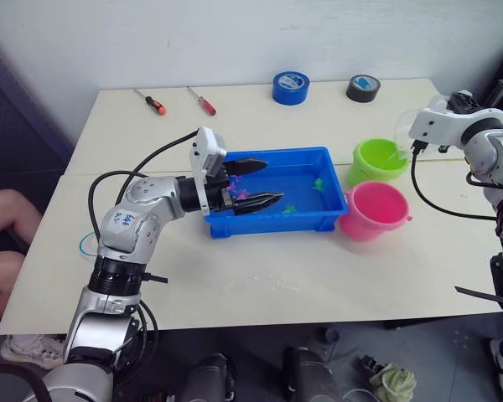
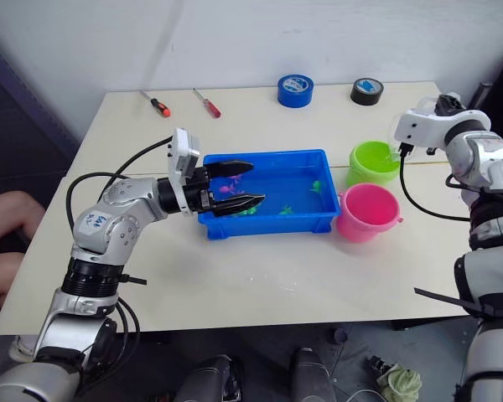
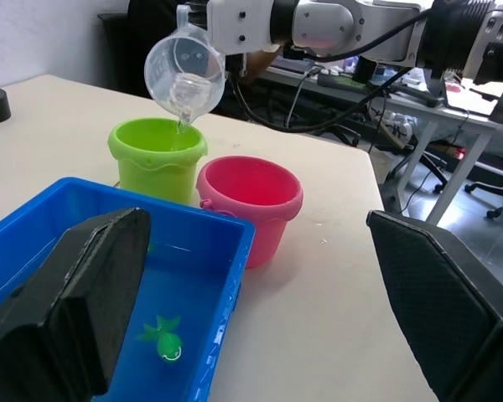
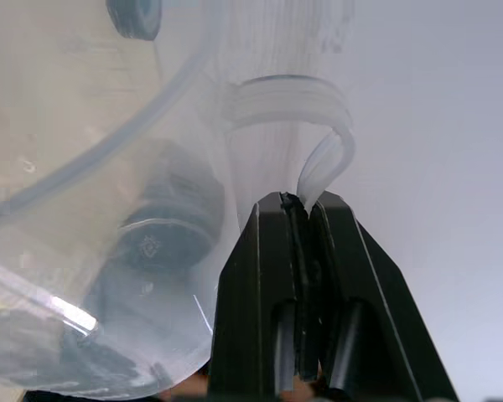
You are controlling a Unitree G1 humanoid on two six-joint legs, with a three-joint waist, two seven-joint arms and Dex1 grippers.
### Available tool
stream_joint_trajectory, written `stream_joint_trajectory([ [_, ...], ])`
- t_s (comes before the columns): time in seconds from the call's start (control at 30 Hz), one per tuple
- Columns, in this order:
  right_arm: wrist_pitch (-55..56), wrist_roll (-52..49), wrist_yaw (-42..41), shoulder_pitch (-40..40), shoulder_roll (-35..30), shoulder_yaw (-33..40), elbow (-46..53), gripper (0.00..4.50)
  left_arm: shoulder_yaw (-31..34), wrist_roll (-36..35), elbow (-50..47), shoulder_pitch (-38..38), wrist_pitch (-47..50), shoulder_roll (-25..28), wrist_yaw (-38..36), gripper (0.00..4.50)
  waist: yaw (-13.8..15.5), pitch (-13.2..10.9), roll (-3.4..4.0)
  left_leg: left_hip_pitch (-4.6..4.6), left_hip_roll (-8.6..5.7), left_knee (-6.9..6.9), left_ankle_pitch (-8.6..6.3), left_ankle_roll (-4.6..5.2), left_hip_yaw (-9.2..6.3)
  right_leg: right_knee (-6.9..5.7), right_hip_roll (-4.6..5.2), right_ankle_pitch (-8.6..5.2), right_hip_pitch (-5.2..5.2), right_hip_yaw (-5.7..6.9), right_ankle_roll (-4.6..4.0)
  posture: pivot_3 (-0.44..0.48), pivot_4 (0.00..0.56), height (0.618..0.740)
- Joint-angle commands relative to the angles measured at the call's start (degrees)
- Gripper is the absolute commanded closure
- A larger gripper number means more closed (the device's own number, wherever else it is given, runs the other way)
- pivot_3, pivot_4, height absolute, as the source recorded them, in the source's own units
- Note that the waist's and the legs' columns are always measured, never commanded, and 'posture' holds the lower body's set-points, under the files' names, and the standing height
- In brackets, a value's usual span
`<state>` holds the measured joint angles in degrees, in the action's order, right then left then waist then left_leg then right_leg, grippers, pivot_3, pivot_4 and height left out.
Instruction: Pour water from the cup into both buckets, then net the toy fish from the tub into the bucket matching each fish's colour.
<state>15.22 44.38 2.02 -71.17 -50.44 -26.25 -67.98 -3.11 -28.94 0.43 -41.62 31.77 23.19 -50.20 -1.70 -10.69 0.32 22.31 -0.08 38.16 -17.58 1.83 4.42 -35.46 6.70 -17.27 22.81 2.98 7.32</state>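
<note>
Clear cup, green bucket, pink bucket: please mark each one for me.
clear cup (image 3: 184, 71), left wrist view, on its see-through side wall.
green bucket (image 1: 377, 159), left eye view, on its inner wall.
pink bucket (image 1: 373, 219), left eye view, on its outer front wall.

The cup (image 3: 184, 74) is clear, glossy plastic, thin-walled and see-through; the green bucket (image 3: 158, 157), the pink bucket (image 3: 250, 203) and the blue tub (image 1: 314, 219) are smooth, shiny moulded plastic. The table (image 1: 260, 276) is a matt, pale, smooth board; the left gripper's fingers (image 3: 71, 301) are matt black with a finely textured face.
</note>
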Motion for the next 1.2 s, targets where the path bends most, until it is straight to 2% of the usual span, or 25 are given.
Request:
stream_joint_trajectory([
  [0.03,1.4,1.8,2.5,-2.8,-0.7,-1.2,-1.4,4.48,1.1,-0.7,-3.1,0.6,-0.5,-0.2,0.4,0.00,0.0,0.0,0.00,0.00,0.00,0.00,0.00,0.00,0.00,0.00,0.00,0.00,0.00,0.00,0.00,0.000,0.150,0.740],
  [0.17,3.0,5.4,5.6,-5.0,-0.2,-4.6,-2.4,4.48,1.3,-0.8,-3.3,1.1,-0.7,-0.3,0.6,0.00,0.0,0.0,0.03,0.00,0.00,0.00,0.00,-0.01,0.01,0.00,0.00,0.00,0.01,-0.01,0.00,0.000,0.150,0.740],
  [0.5,4.3,8.4,8.7,-7.5,1.2,-7.9,-4.1,4.48,1.6,-1.0,-4.2,1.9,-0.5,-0.7,1.2,0.00,0.0,0.0,0.03,0.00,0.00,0.01,-0.01,-0.03,0.00,-0.05,-0.01,0.00,0.02,-0.01,0.00,0.000,0.150,0.740],
  [0.7,4.7,5.3,7.3,-7.5,0.9,-5.3,-4.4,4.48,1.4,-1.0,-4.5,2.2,-0.6,-0.3,0.4,0.00,0.0,0.0,0.03,0.00,0.01,0.01,-0.01,-0.03,-0.01,-0.07,-0.01,0.00,0.02,0.00,0.00,0.000,0.150,0.740],
  [0.9,2.2,-11.9,1.5,-0.7,-1.8,10.6,-1.3,4.48,1.4,-7.2,-7.3,2.4,4.0,1.4,-6.5,0.00,0.3,0.0,0.00,0.02,0.00,0.02,-0.01,-0.03,-0.11,-0.07,-0.02,0.01,0.00,0.04,0.02,0.000,0.150,0.740],
  [1.0,-1.6,-24.1,-3.1,5.5,-1.4,22.0,3.6,4.48,1.2,-9.4,-7.9,2.3,6.0,3.2,-10.1,0.00,0.2,0.0,0.00,0.05,0.00,0.02,-0.01,-0.03,-0.21,-0.06,-0.03,0.03,-0.04,0.07,0.05,0.000,0.150,0.740],
  [1.07,-7.2,-32.9,-5.4,11.6,-0.8,30.6,10.1,4.48,0.4,-9.7,-7.9,2.0,6.4,4.3,-12.2,0.00,0.2,0.0,0.00,0.04,0.00,0.02,-0.01,-0.03,-0.21,-0.05,-0.05,0.03,-0.06,0.09,0.05,0.000,0.150,0.740],
  [1.2,-22.5,-50.1,-9.1,28.0,3.0,48.3,33.2,4.48,-0.1,-9.2,-6.7,1.1,6.1,4.5,-14.1,0.00,0.3,0.0,0.00,0.03,0.04,0.04,0.00,-0.04,-0.37,-0.06,-0.06,0.03,-0.17,0.20,0.06,0.000,0.150,0.740],
])
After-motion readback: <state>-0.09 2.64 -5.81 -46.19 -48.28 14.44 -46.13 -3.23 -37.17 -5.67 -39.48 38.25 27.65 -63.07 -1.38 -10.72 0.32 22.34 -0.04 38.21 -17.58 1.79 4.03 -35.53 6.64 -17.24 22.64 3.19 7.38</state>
